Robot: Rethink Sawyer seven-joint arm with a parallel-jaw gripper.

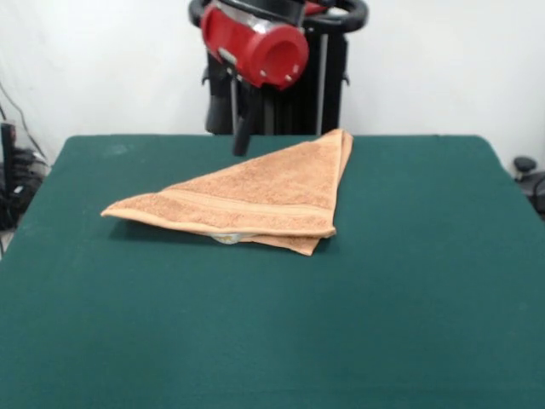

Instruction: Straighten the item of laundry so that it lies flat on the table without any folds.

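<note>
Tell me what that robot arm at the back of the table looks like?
The arm ends in a glossy red, rounded cylindrical housing with a black joint ring behind it and a silvery band along its top. A slim black gripper hangs beneath the housing. Behind stands a black pedestal with a thin grey rod. No lettering can be made out.

A: What do we see on the table (426,281)?

B: We see dark green cloth and one towel (255,200), folded into a triangle, toward twelve o'clock from the table's centre.
</note>
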